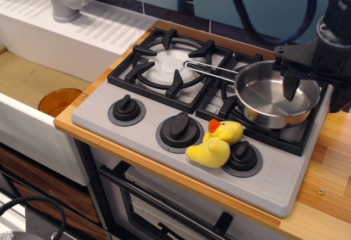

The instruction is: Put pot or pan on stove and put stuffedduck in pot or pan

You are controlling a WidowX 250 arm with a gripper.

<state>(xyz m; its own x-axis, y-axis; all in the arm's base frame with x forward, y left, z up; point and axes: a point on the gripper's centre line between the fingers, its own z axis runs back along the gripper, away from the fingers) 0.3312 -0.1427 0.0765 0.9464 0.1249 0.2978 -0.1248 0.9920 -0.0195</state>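
The shiny round steel pan (276,94) sits on the stove's (164,100) right grate, its thin wire handle reaching left over the other burner. The fingers (289,86) hang apart, one over the pan's bowl, the other outside its right rim. Below-left of them, the soft yellow duck (215,146) rests against the right knob (242,156), near the wooden table (329,163) edge.
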